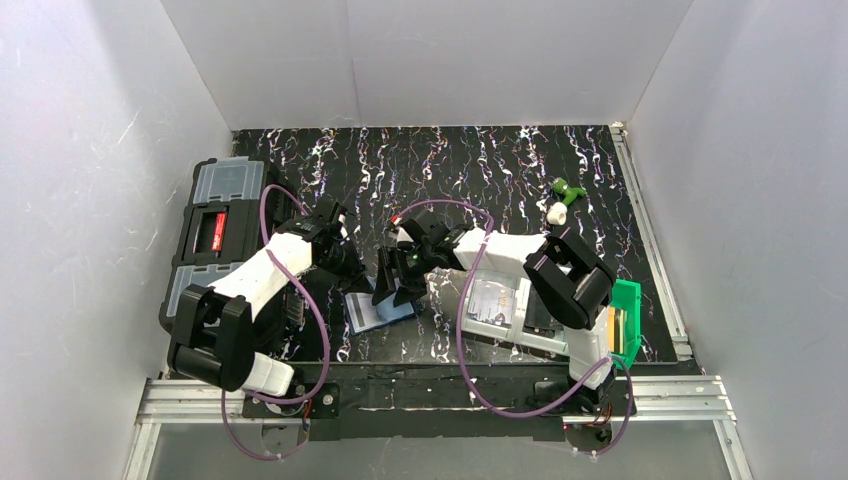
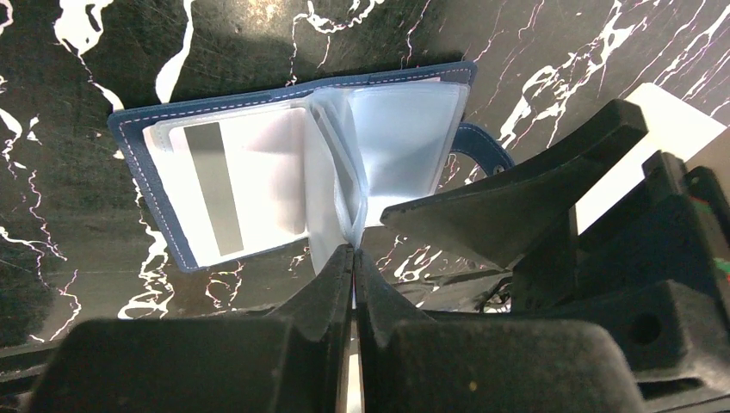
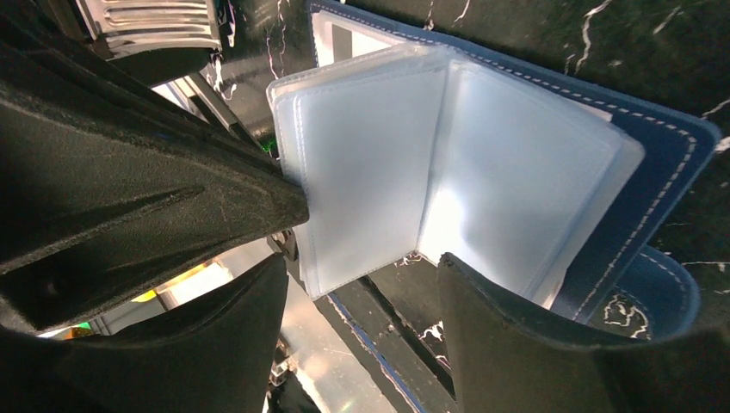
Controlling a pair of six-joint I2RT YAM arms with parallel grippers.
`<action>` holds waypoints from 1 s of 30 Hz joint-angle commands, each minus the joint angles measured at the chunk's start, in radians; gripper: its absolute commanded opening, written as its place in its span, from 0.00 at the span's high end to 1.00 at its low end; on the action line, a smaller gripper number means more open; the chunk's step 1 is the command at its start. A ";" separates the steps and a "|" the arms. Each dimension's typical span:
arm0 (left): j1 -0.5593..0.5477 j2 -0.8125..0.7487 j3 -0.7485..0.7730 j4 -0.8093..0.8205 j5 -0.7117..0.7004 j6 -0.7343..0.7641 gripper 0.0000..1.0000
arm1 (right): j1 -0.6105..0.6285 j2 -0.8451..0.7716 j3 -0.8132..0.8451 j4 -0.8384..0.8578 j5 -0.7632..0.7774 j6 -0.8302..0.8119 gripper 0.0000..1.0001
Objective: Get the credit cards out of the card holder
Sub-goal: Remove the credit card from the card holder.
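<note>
Nearest the overhead lens runs the silver aluminium rail (image 1: 450, 392) that carries both arm bases. Beyond it, on the black white-veined marbled worktop (image 1: 480, 170), the left tool (image 1: 383, 290) and the right tool (image 1: 410, 288) point down, almost touching. The small navy blue folding card holder (image 1: 375, 315) lies open at their six o'clock. A black toolbox with clear lids (image 1: 215, 235) sits at the worktop's nine o'clock.

From the left wrist, the left tool's fingers are pressed together. Their tips meet at the lower edge of the holder's pale blue clear plastic sleeves (image 2: 405, 146), which stand up from the spine; whether a leaf is pinched I cannot tell. At nine o'clock of the spine, a white credit card with a grey stripe (image 2: 225, 185) sits tucked in the flat-lying sleeve.

From the right wrist, the right tool stands wide. One finger sits at the raised sleeves' seven o'clock and the other sits at five o'clock below them; it grips nothing. These raised leaves look empty.

The likely trouble is the right tool closing on slick, empty plastic rather than a card, which would drag the light holder across the worktop. If the leaves slip from the left tool, they would flop back over the card. With the tools this close, a careless closing move could also knock one against the other.
</note>
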 commanded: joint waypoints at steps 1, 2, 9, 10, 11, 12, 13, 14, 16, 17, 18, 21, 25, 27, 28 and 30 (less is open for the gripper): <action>-0.006 0.002 0.019 -0.010 -0.005 -0.005 1.00 | 0.014 -0.038 0.014 0.012 0.014 -0.019 0.30; -0.006 0.003 0.021 -0.010 -0.005 -0.005 1.00 | 0.015 -0.035 0.018 0.003 0.021 -0.022 0.31; -0.007 0.005 0.026 -0.010 -0.002 0.001 1.00 | 0.015 -0.021 0.025 -0.028 0.044 -0.027 0.56; -0.007 0.004 0.026 -0.011 -0.003 0.003 1.00 | 0.016 -0.022 0.023 -0.029 0.048 -0.027 0.60; -0.007 0.004 0.026 -0.011 -0.003 0.006 1.00 | 0.016 -0.023 0.022 -0.030 0.050 -0.028 0.64; -0.007 0.004 0.026 -0.011 -0.003 0.009 1.00 | 0.016 -0.024 0.023 -0.032 0.052 -0.028 0.68; -0.007 0.002 0.025 -0.011 -0.005 0.013 1.00 | 0.015 -0.025 0.023 -0.034 0.053 -0.029 0.71; -0.007 0.001 0.025 -0.012 -0.008 0.018 1.00 | 0.015 -0.025 0.023 -0.036 0.054 -0.030 0.74; -0.007 -0.004 0.025 -0.016 -0.019 0.029 1.00 | 0.015 -0.028 0.022 -0.038 0.057 -0.030 0.78; -0.007 -0.007 0.025 -0.021 -0.024 0.033 0.98 | 0.015 -0.029 0.021 -0.038 0.058 -0.030 0.80; -0.007 -0.009 0.025 -0.026 -0.030 0.039 0.95 | 0.015 -0.029 0.021 -0.038 0.059 -0.030 0.81; -0.007 -0.021 0.025 -0.038 -0.051 0.052 0.81 | 0.015 -0.028 0.023 -0.042 0.063 -0.031 0.85; -0.007 -0.038 0.025 -0.052 -0.074 0.064 0.71 | 0.015 -0.031 0.025 -0.047 0.070 -0.031 0.89; -0.007 -0.048 0.023 -0.056 -0.083 0.068 0.69 | 0.015 -0.034 0.025 -0.051 0.074 -0.030 0.90; -0.007 -0.051 0.021 -0.057 -0.086 0.070 0.68 | 0.015 -0.035 0.026 -0.053 0.076 -0.031 0.90; -0.007 -0.052 0.016 -0.057 -0.089 0.077 0.67 | 0.015 -0.041 0.027 -0.056 0.082 -0.032 0.91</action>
